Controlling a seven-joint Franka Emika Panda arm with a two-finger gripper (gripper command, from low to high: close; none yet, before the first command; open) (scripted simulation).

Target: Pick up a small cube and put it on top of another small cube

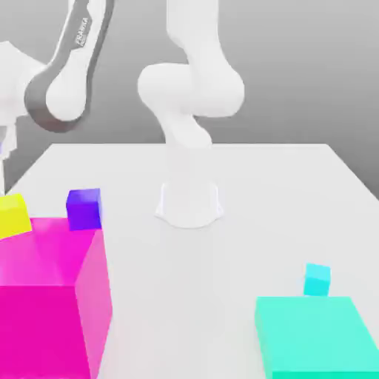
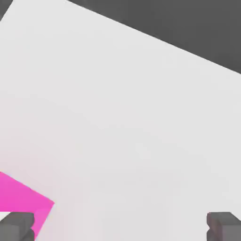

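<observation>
From my station I see a white table [image 1: 281, 200] with the arm's white base [image 1: 189, 201] standing at the middle of the exterior view and the arm itself [image 1: 70, 70] swinging up and over to the upper left of that frame. No bins or trays sit on the table; the nearest thing to a holder is a large magenta block [image 1: 48, 311] filling the lower left of the exterior view, and a large teal block [image 1: 318, 337] at the lower right. A small yellow cube [image 1: 13, 215] sits at the far left edge, at the magenta block's back corner, tilted a little so its edges run off square to the frame; I cannot tell whether it rests on the block or behind it. A small purple cube [image 1: 84, 209] stands just beside it to the right, at the block's back edge, upright with its faces squared to the camera. A small cyan cube [image 1: 317, 280] stands just behind the teal block, upright too. Being cubes, none of them has a long axis to speak of. In the hand view the gripper [image 2: 120, 226] has its two dark fingertips [image 2: 16, 226] at the frame's lower corners, spread wide apart with nothing between them but bare table, and a corner of the magenta block lies by one fingertip.
</observation>
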